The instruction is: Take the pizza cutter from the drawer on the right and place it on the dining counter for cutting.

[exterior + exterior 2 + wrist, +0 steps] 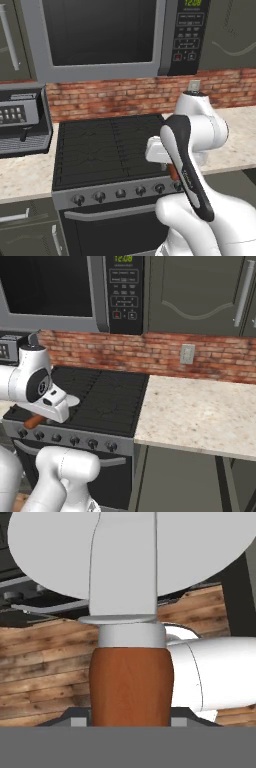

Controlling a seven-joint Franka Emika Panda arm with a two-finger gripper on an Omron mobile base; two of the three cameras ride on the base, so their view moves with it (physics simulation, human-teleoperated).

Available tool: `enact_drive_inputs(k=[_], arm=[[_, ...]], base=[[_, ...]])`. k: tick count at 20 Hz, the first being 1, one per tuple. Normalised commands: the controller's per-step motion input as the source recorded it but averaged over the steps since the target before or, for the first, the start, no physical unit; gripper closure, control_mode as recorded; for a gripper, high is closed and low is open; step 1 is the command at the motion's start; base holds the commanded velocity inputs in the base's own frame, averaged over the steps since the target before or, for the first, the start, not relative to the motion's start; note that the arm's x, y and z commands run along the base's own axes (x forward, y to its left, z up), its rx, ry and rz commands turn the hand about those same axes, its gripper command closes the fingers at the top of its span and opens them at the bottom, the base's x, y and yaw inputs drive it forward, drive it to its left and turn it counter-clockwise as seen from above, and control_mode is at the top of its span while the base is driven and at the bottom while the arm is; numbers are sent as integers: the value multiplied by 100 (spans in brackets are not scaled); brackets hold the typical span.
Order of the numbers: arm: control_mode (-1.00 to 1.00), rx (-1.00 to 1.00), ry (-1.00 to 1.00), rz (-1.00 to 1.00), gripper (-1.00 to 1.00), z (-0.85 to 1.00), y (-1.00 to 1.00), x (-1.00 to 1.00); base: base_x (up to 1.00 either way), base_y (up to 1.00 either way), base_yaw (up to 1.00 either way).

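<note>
While the arm folds back above the black stove point(107, 145), the gripper point(131, 722) is clenched on the pizza cutter point(131, 662), its two dark fingertips point(77, 722) pressing the sides of the reddish-brown wooden handle. From the hand view, the silvery collar and broad round blade rise from that handle, with wooden floor planks point(45, 662) behind. In the base views only a bit of the brown handle pokes out under the white hand, over the stove's front edge near the knobs point(92, 444). A speckled beige counter point(200, 411) lies right of the stove, below the brick wall point(150, 353) and the microwave point(100, 40).
</note>
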Motion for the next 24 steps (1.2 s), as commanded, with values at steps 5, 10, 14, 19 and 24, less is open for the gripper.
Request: enact_drive_inputs(k=[5,10,14,19,24], arm=[[-100,0,4,8,100,0,-7,12],[-100,0,-2,3,100,-4,0,2],[-100,0,-1,3,100,0,0,0],[-100,-1,0,6,100,0,0,0],[-100,0,0,9,100,0,0,0]], base=[[0,0,0],[0,0,0],[0,0,0],[0,0,0],[0,0,0]])
